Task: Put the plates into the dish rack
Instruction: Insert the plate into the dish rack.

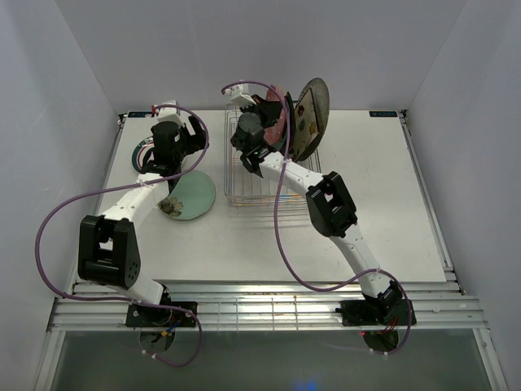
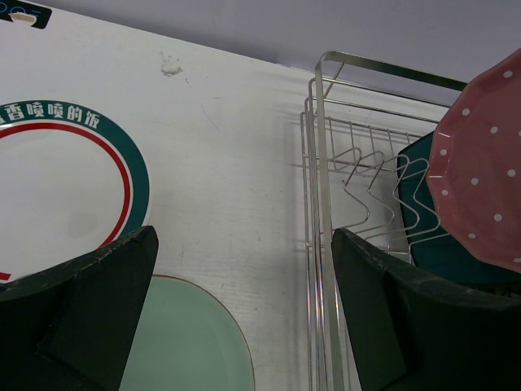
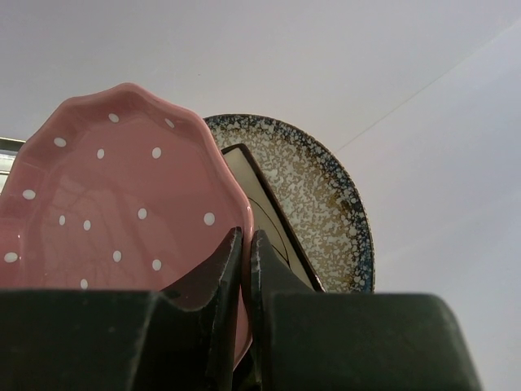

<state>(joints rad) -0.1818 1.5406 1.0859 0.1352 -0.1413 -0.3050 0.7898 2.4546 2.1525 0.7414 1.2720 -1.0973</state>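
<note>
We see the pink dotted plate (image 3: pixel 122 195) standing on its edge, almost upright, with its hollow face turned to the left edge of the table (image 1: pixel 366 204). The right claw (image 3: pixel 247 236) is closed tight on its wavy rim, one finger on each face. The plate is over the far middle part of the wire rack (image 1: pixel 244 183). We cannot tell if its lower edge already sits between the prongs.

Just behind it, a cream square plate (image 3: pixel 264 216) and a speckled round plate (image 3: pixel 317 187) also stand on edge, leaning to the right. A dark teal plate (image 2: pixel 444 252) stands in the rack close beside the pink one.

The rack is on the white table, at the middle of the far edge. Pale, bare walls close the table on three sides.

The left claw (image 2: pixel 244 236) hangs fully open and holds nothing, high over the table just left of the rack. A mint plate (image 1: pixel 191 195) lies flat near the left near corner of the rack. A white plate with a teal and red ring (image 2: pixel 57 195) lies flat toward the far left corner, partly hidden under the left arm.
</note>
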